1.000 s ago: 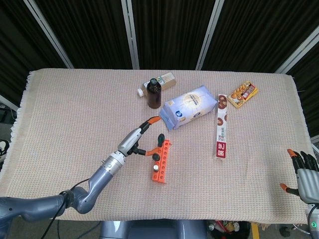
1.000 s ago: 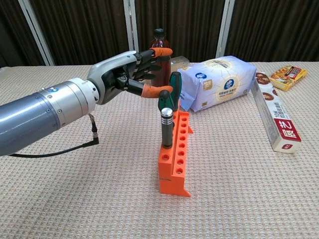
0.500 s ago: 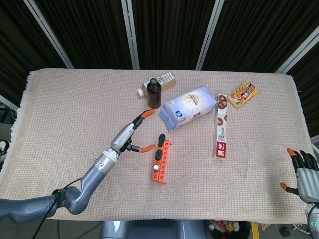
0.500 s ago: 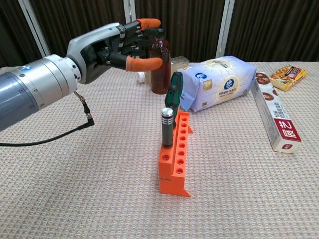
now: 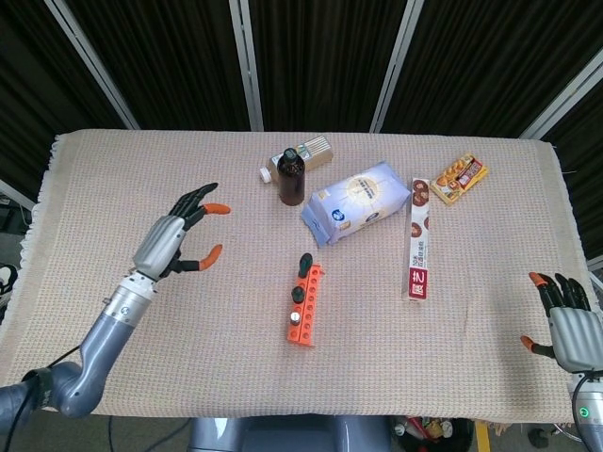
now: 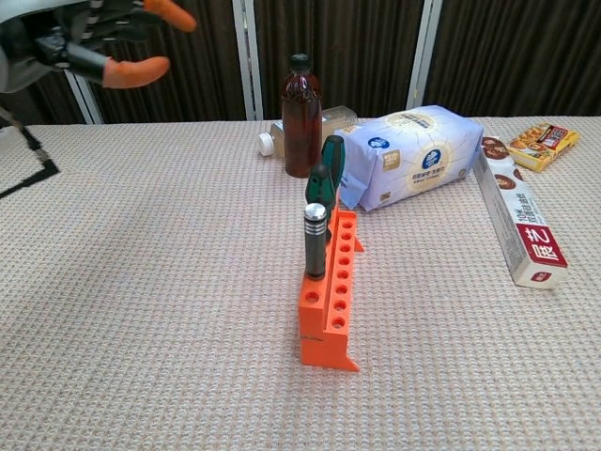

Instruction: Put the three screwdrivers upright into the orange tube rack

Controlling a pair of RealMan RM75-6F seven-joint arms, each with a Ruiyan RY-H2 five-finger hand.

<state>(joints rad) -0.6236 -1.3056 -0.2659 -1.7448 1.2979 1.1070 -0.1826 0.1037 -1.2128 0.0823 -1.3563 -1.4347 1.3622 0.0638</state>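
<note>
Orange tube rack with three upright screwdrivers; left hand and right hand spread, empty.

Your orange tube rack lies near the middle of the table, somewhat toward the front edge, its long axis running front to back, with two rows of round holes along the top. Three screwdrivers stand upright in its left row: a silver-capped dark-handled screwdriver nearest the front, a green-and-black screwdriver just behind it, and a second green-handled screwdriver furthest back. From the head view you see them bunched along the rack.
</note>
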